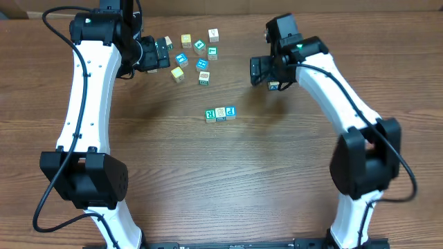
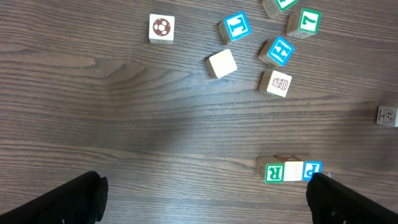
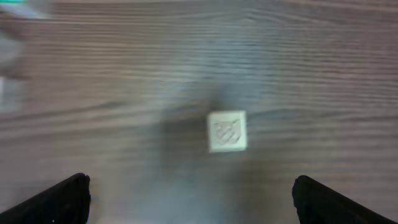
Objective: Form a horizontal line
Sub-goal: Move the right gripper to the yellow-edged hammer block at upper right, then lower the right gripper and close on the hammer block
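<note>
A short horizontal line (image 1: 220,113) of three small letter cubes lies mid-table: green "R" (image 2: 274,173), a pale cube (image 2: 293,171), blue "P" (image 2: 312,169). A white cube with a faint mark (image 3: 227,131) lies alone on the wood to the right of the line, also seen from overhead (image 1: 274,86). My right gripper (image 3: 193,205) hovers over that cube, open, nothing between its fingers; the view is blurred. My left gripper (image 2: 205,205) is open and empty, near the loose cubes at the back left (image 1: 165,52).
Loose cubes lie scattered at the back (image 1: 197,55): a football cube (image 2: 161,28), a "T" cube (image 2: 236,27), a plain cube (image 2: 222,63), an "H" cube (image 2: 279,51), a patterned cube (image 2: 277,83) and a "7" cube (image 2: 308,21).
</note>
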Robot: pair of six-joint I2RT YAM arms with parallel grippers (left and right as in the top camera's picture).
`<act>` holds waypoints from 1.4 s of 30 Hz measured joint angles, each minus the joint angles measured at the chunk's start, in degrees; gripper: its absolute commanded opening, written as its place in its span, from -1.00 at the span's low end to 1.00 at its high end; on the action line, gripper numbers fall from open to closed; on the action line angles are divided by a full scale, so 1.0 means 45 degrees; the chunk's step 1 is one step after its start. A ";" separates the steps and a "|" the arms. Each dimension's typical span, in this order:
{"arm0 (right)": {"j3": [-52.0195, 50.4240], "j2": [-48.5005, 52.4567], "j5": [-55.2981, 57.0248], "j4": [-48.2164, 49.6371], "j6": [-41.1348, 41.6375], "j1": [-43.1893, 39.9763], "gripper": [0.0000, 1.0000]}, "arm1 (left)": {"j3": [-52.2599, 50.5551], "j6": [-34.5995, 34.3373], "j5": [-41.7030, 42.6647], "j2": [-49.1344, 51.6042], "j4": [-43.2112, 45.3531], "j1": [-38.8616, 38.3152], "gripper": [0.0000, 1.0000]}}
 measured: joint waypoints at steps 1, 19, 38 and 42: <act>0.0000 0.0520 0.0102 0.0243 -0.0044 -0.0189 1.00 | 0.0000 0.0000 0.0000 0.0000 -0.0005 0.0000 1.00; -0.0015 0.2312 -0.0748 0.1928 -0.0311 -0.1224 -0.05 | 0.0000 -0.0005 0.0000 0.0000 0.0000 0.0000 1.00; -0.0019 0.2603 -0.0903 0.1307 -0.0350 -0.1224 -0.35 | 0.0000 0.0000 0.0000 0.0000 0.0000 0.0000 1.00; 0.0121 0.2603 -0.0996 0.0379 -0.0321 -0.1224 -0.37 | 0.0000 0.0000 0.0000 0.0000 0.0000 0.0000 0.99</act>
